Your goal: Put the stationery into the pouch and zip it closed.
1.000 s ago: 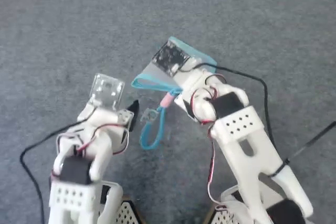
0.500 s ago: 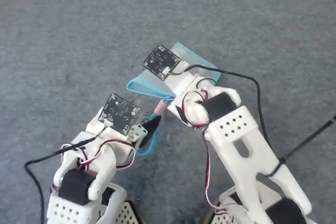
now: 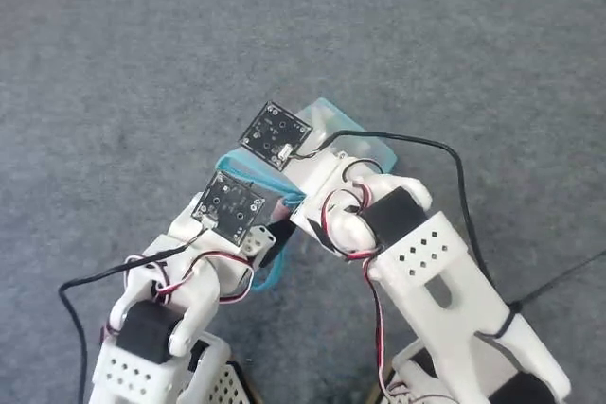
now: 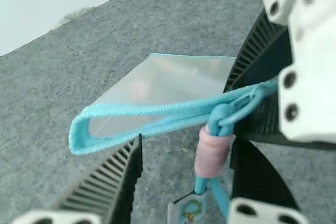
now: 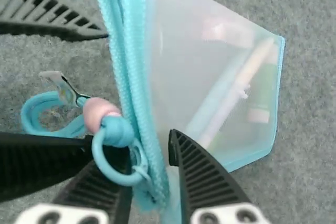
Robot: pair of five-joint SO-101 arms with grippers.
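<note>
Pouch (image 5: 210,72) was gripped at its zipper edge, pens (image 5: 237,92) inside.
Right end effector (image 5: 143,153) clamped the zipper; left end effector (image 4: 189,145) was spread around the pull cord (image 4: 212,153).

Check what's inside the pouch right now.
Through the translucent pouch wall: long pale stationery sticks, plus green and pink pieces. Their lower ends are hidden behind a finger of the right gripper, so the count is unclear.
</note>
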